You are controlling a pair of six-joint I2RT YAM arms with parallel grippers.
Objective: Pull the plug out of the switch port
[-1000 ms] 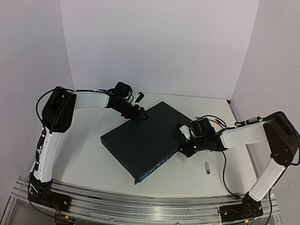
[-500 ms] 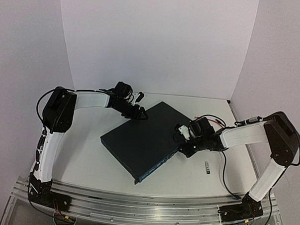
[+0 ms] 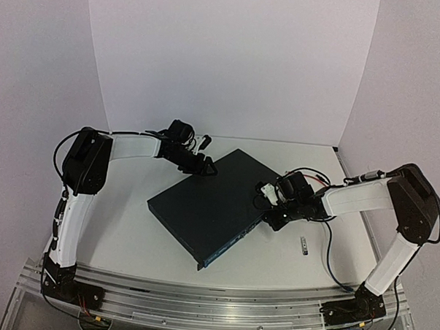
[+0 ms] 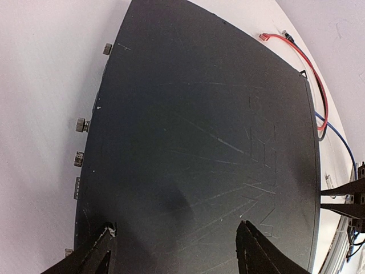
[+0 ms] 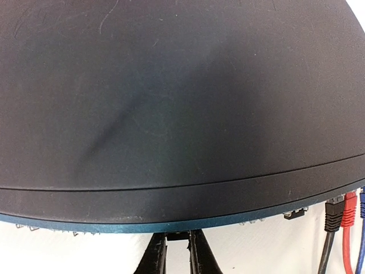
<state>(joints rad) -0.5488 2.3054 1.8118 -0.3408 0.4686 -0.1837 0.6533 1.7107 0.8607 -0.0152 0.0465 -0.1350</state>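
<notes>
Judging by looks, the switch (image 3: 211, 201) is a stiff, weighty metal box with a slick lid. It lies flat and askew on the table (image 3: 129, 234), socket face toward the near right. The plug is hidden: likely small and latched, it wants a pinch on its body and a straight pull. My right gripper (image 5: 177, 244) sits at that face, jaws nearly together; whether they pinch anything I cannot tell. My left gripper (image 4: 175, 231) is spread wide over the far left edge, placed to stop the box sliding.
</notes>
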